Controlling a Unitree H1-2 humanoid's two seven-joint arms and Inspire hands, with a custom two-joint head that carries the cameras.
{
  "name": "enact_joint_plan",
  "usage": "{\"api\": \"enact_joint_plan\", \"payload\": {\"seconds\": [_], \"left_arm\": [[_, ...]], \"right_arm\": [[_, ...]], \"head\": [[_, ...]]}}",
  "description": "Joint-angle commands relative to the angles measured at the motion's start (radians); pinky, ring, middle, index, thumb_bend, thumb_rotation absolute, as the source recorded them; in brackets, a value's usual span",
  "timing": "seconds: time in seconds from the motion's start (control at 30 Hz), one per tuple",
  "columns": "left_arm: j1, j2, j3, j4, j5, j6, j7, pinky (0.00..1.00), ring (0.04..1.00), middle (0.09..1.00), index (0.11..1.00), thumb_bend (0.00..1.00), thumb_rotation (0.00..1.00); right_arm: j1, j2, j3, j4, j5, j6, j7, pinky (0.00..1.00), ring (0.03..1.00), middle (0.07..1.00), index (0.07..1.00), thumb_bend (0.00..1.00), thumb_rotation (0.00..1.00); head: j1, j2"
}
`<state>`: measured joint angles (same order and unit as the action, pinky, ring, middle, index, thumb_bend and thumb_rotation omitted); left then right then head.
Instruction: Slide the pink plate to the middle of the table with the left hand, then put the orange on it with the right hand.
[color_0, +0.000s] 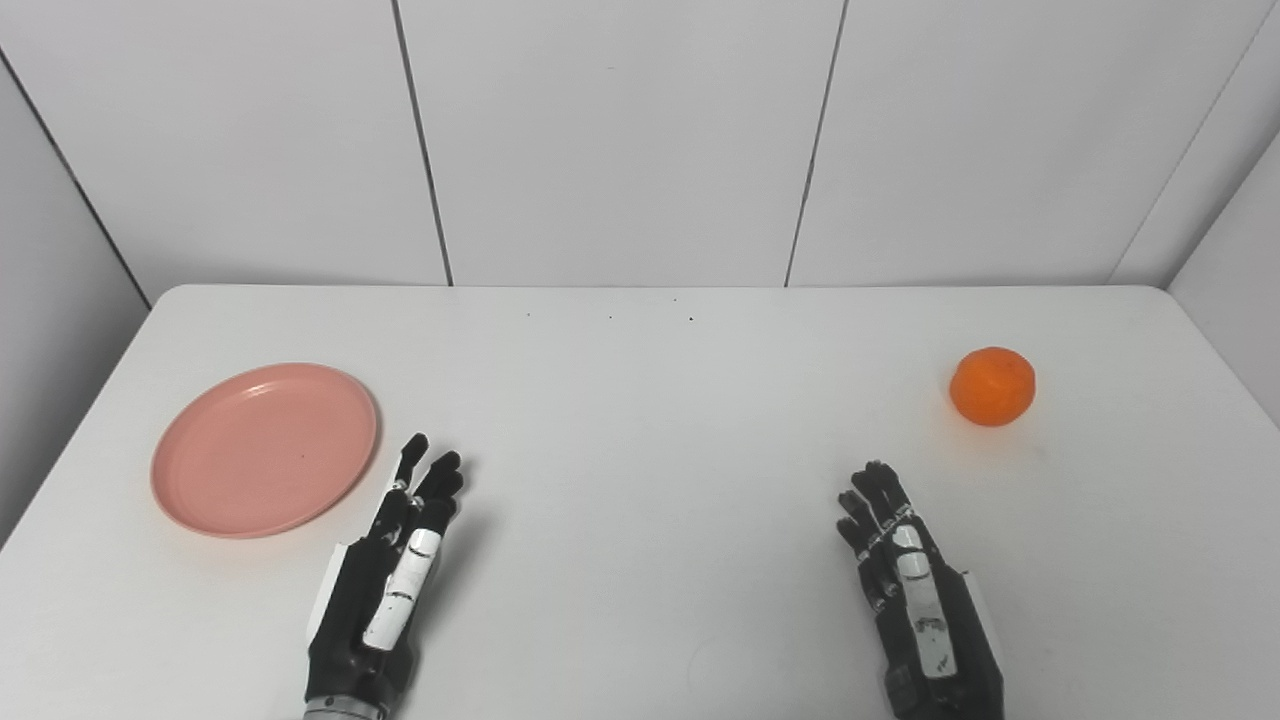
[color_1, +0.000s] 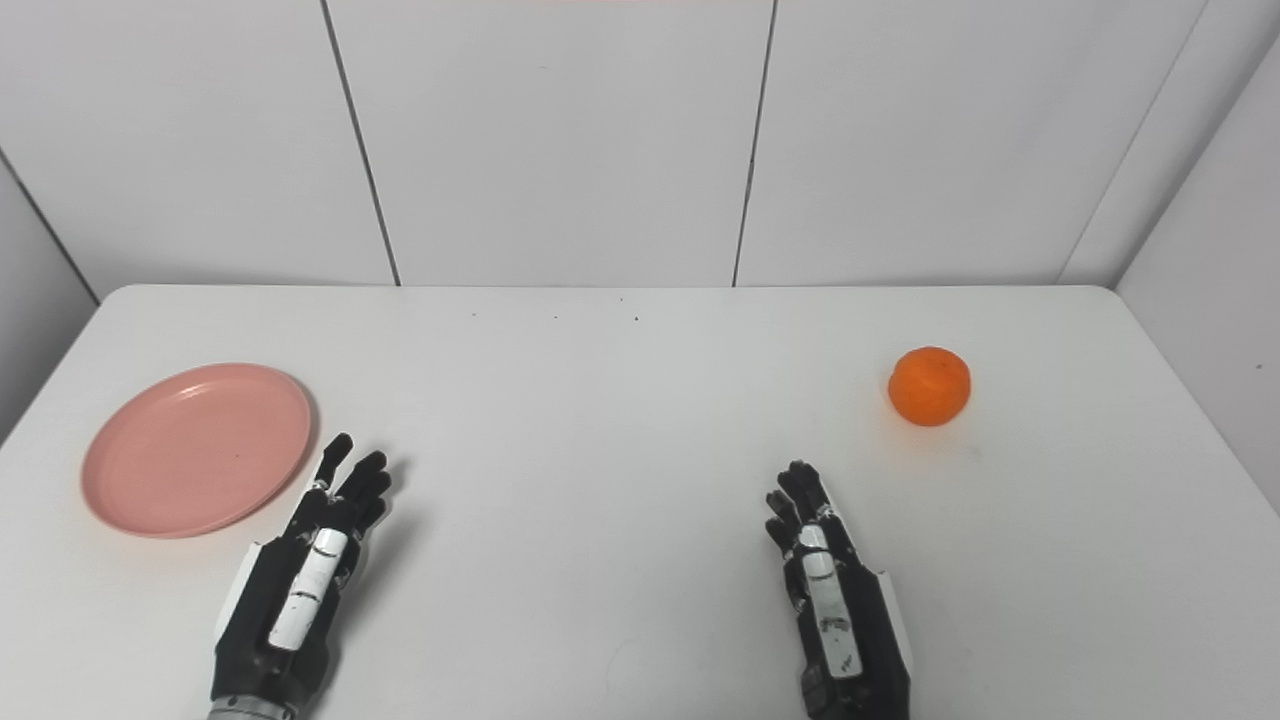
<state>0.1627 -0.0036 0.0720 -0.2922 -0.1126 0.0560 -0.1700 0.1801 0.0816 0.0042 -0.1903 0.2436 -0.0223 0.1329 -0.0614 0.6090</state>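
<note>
The pink plate (color_0: 264, 449) is a round, shallow dish with a low raised rim, lying flat and empty on the left side of the white bench (color_0: 640, 420), a little toward the near edge. The orange (color_0: 992, 386) is a small, bright, slightly dimpled ball sitting on the right side of the bench, farther back than the plate and well apart from it.

The left hand (color_0: 390, 570) comes in from the near edge on the left, edge-on with the thumb side up, fingers straight, loosely apart and pointing away toward the far side. It holds nothing; its fingertips (color_0: 414, 447) lie just beside the plate's right rim, and contact cannot be told. The right hand (color_0: 915, 585) comes in from the near edge on the right in the same edge-on pose, fingers stretched forward and slightly spread, empty. It is near the orange but clearly apart from it, the fruit lying farther back and to the right.

Grey wall panels (color_0: 620, 140) stand behind the bench. The bench surface between the plate and the orange carries only a few tiny dark specks near the far edge.
</note>
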Motion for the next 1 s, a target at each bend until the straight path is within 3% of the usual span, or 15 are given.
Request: {"api": "enact_joint_plan", "payload": {"seconds": [0.0, 0.83, 0.97], "left_arm": [[0.094, 0.035, -0.004, -0.022, 0.001, -0.022, -0.003, 0.97, 0.943, 0.929, 0.964, 0.65, 0.72], [0.096, 0.037, -0.006, -0.02, 0.006, -0.023, -0.004, 0.97, 0.949, 0.935, 0.97, 0.63, 0.72], [0.097, 0.029, -0.018, -0.014, 0.022, -0.033, -0.002, 0.97, 0.948, 0.935, 0.97, 0.64, 0.72]], "right_arm": [[0.022, -0.018, -0.008, 0.03, 0.007, 0.032, -0.007, 0.97, 0.945, 0.942, 0.927, 0.73, 0.79], [0.022, -0.022, -0.003, 0.037, 0.006, 0.035, -0.015, 0.94, 0.925, 0.92, 0.91, 0.74, 0.77], [0.02, -0.037, -0.01, 0.043, 0.017, 0.031, -0.007, 0.94, 0.926, 0.921, 0.913, 0.74, 0.78]], "head": [[0.004, -0.001], [0.002, 0.0], [0.072, -0.019]]}}
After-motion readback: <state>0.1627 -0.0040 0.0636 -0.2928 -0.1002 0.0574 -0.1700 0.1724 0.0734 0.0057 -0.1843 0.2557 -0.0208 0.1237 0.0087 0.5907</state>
